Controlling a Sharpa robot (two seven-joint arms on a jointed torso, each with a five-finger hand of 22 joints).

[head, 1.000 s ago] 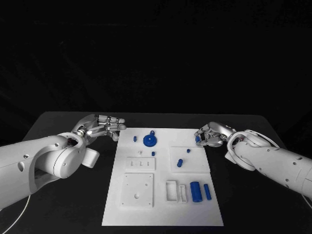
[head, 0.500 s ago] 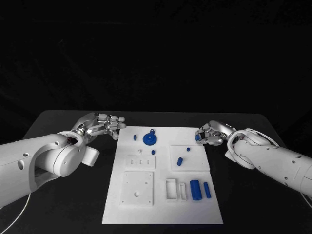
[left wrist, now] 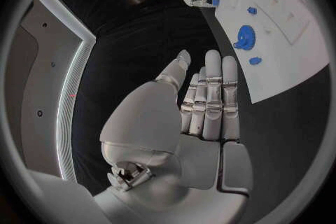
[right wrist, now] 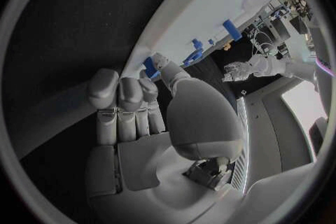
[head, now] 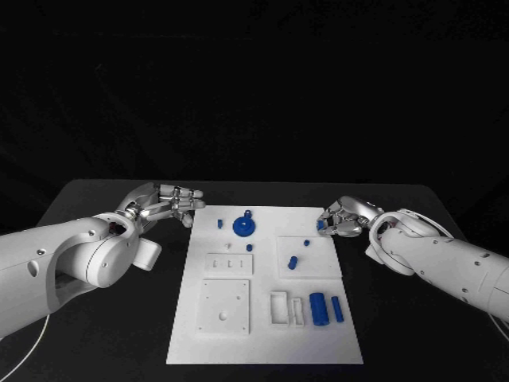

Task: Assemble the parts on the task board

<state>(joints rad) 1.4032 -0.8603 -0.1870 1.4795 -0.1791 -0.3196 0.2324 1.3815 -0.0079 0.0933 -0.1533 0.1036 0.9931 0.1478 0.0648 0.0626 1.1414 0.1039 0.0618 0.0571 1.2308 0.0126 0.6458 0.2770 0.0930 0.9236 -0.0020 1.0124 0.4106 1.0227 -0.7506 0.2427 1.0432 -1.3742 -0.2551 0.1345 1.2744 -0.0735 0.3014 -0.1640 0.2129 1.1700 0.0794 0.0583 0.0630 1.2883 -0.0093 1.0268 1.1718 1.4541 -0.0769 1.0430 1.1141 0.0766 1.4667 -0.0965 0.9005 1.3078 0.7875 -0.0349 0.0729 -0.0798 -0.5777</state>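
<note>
From the head view, my right hand (head: 344, 218) pinches a small blue part (head: 324, 226) at the task board (head: 266, 350) far right edge; my left hand (head: 169, 203) hovers beside the board.

At my left wrist, the fingers (left wrist: 213, 89) lie straight together, holding nothing.

At my right wrist, the pinch looks shallow; I judge the part could slip.

Bare table (head: 117, 318) left and right of board (head: 266, 350); far corners crowded by left hand (head: 169, 204) and right hand (head: 347, 219).
</note>
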